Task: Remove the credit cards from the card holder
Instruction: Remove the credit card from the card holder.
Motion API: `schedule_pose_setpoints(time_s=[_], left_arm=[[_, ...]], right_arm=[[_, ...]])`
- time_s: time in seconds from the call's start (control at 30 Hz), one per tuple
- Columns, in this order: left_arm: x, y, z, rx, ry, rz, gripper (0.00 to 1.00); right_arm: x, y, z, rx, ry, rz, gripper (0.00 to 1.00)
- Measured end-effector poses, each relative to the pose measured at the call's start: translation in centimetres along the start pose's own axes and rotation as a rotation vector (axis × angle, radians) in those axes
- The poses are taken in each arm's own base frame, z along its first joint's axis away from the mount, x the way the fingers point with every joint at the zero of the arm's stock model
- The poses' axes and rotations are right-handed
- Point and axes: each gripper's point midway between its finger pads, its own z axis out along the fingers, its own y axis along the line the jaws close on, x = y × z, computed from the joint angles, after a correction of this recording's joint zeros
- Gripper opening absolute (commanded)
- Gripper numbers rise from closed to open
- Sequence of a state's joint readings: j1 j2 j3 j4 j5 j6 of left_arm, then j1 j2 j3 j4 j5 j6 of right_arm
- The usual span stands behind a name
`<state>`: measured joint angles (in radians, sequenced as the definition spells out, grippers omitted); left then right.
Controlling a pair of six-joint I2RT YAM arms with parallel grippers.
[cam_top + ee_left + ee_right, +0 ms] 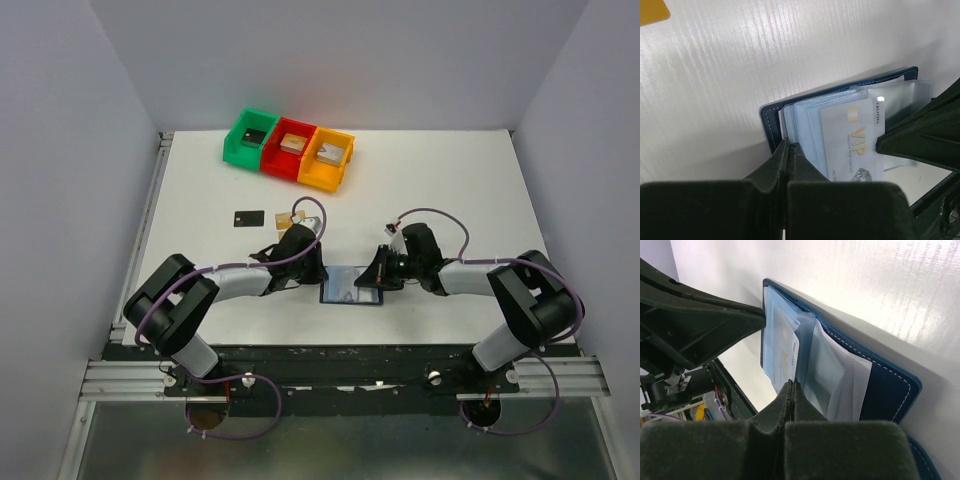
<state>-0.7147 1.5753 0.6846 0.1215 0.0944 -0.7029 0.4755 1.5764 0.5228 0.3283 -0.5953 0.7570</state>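
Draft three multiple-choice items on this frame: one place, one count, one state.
1. Where is the card holder? A) between the left gripper and right gripper B) by the back wall C) in the far corner
2. How many cards lie loose on the table? A) none B) three C) five
3. The grippers are: A) both open B) both shut C) one open
Key: 1 A, one closes on it from each side; 2 B, a black card and two tan cards lie beyond the left gripper; 3 B, each pinches the holder's pages, jaws closed.
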Motion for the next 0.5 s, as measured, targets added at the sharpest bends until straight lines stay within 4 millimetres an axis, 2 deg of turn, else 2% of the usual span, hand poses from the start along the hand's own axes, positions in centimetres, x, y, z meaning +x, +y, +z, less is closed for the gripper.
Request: schedule_pose_setpoints(time_s=[0.13,0.33,0.5], left_arm=[[0.0,0.0,0.0,0.0,0.0,0.0,0.0],[0.0,0.0,0.0,-0.001,0.002,0.0,0.0],[0.0,0.0,0.1,-0.001,0.002,-0.001,0.0]], right_arm=[[0.1,-0.3,0.0,0.015,0.002,0.008,0.02],[-0.1,0.2,0.1,-0.011,-0.002,0.008,0.19],[-0.3,0.9,0.6,-0.069,-0.005,0.02,0.23]])
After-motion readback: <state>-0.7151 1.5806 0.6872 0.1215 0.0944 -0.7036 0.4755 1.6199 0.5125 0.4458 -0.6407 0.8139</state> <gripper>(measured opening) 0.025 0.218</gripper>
